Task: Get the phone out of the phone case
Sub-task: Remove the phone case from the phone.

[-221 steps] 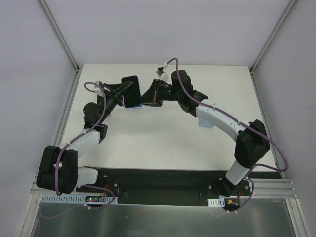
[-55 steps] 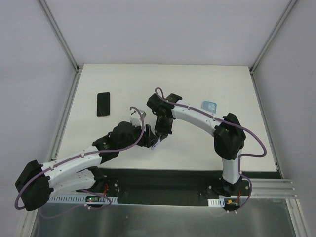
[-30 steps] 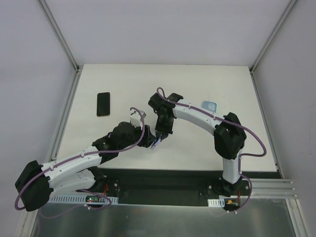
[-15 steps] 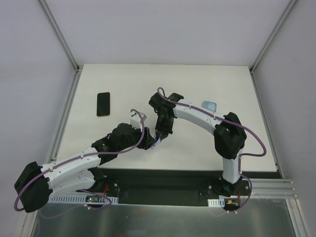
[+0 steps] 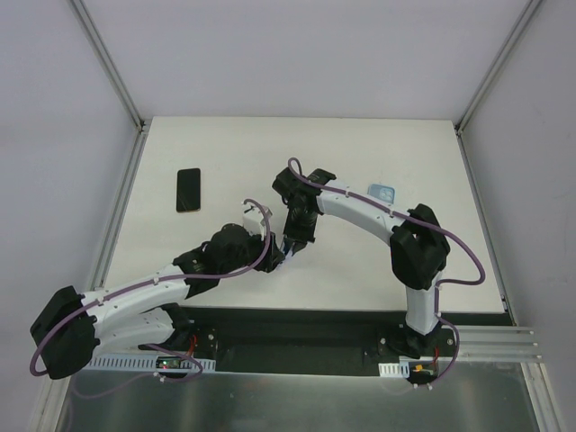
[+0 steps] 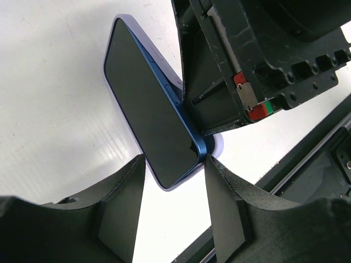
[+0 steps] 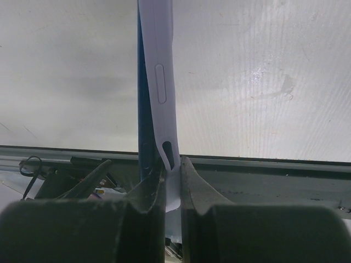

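Centre of the surface [image 5: 360, 144], toward the near edge: the left gripper [image 6: 174, 181] has edged in to the right over the last second. Its jaws now stand apart on either side of the near end of the phone [image 6: 145, 109]. From the left wrist view it cannot be told whether the fingertips are pressing yet. The right gripper [image 7: 171, 175] has shifted slightly, and its jaws are pinched together on the lavender rim of the phone case [image 7: 162, 82]. The blue phone is partly out of the case, held on edge between the two arms, dark screen facing left. Seconds ago the pair worked at the far side of the surface. The close approach suggests the separation is under way, one arm anchoring the case while the other draws the phone free. The task is judged not yet done. A dark slab [image 5: 188, 190] lies flat at far left and a pale blue item [image 5: 382, 193] sits to the right, both well apart from the action.
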Tool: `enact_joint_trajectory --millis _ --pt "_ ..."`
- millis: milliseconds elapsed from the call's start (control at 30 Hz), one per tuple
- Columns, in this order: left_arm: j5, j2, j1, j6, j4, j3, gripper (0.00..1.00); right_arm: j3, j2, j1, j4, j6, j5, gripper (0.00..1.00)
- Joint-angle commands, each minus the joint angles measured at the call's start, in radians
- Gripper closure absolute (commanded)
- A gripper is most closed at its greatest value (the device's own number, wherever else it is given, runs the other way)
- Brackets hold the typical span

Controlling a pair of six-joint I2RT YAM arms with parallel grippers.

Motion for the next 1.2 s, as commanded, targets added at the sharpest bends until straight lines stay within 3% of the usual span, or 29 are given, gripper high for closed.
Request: enact_joint_trajectory --millis 0,400,833,1167 --pt "-0.130 -0.007 -0.009 0.032 -0.006 0.023 0.54 -0.002 -0.045 0.005 -0.014 0.010 -0.045 0.99" --pt "-0.372 0.040 -0.121 0.089 -0.014 0.081 0.57 -0.011 -0.050 0.010 -0.007 -0.006 -0.050 0.99" --pt "-0.498 0.111 -0.118 -0.002 -0.017 0.104 0.74 -0.137 -0.099 0.053 0.029 -0.073 -0.019 0.99" --pt "-0.588 0.112 -0.115 -0.058 -0.034 0.104 0.75 -0.172 -0.111 0.079 0.010 -0.124 0.021 0.99"
